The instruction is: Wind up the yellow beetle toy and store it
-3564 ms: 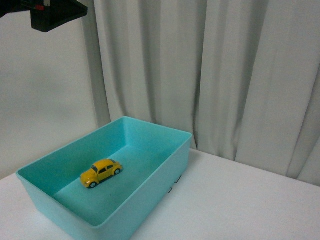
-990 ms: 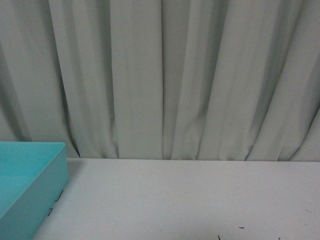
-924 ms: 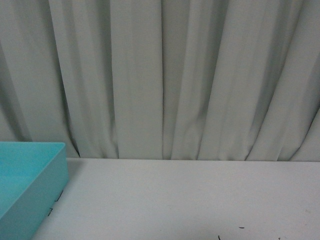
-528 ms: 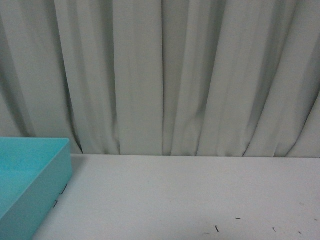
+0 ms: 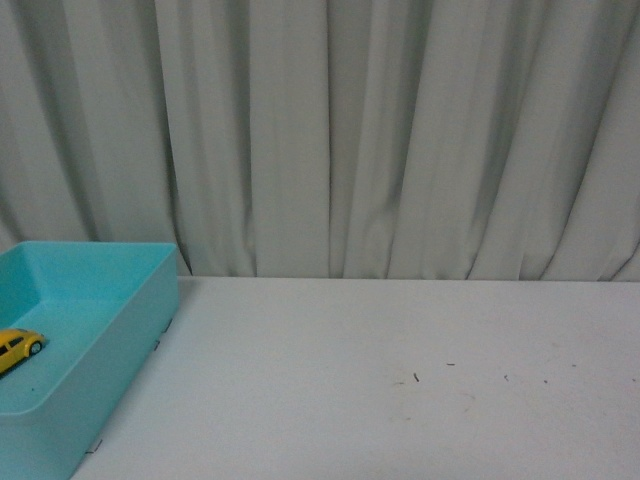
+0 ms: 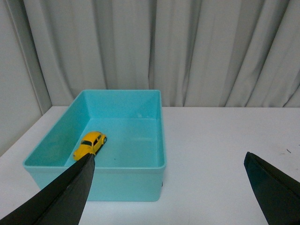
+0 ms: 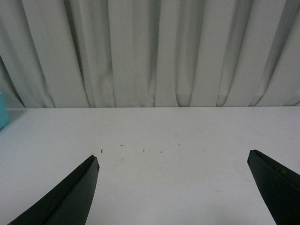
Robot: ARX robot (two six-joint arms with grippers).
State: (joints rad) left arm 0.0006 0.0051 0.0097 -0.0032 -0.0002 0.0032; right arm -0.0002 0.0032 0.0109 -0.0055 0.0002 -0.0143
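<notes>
Front view: a turquoise bin [image 5: 120, 330] is sitting at the left edge of a white table [image 5: 400, 380], cut off by the frame. The yellow beetle toy [image 5: 17, 347] is resting on the bin's floor, only partly showing at the picture's left border. A pale pleated curtain [image 5: 380, 140] is hanging behind the table. A few small dark specks [image 5: 415, 377] are lying on the tabletop to the right of the bin. Neither arm is showing here.

Left wrist view: the left gripper [image 6: 168, 187] is hanging with its two dark fingers [image 6: 61, 197] spread wide apart, holding nothing, above the table in front of the bin [image 6: 140, 176]. The beetle toy [image 6: 90, 145] is sitting upright on its wheels inside the bin, near one long wall, touching neither finger. The bin's whole rectangular rim is showing, with the curtain [image 6: 164, 47] behind it.

Right wrist view: the right gripper [image 7: 173, 187] is likewise hanging with fingers [image 7: 70, 197] spread wide, empty, over bare table [image 7: 154, 173]. Tiny dark specks [image 7: 121, 145] are scattered on the surface ahead. A sliver of the bin [image 7: 3, 117] is peeking in at the edge of the frame, well apart from the gripper. The curtain [image 7: 150, 51] is filling the background.
</notes>
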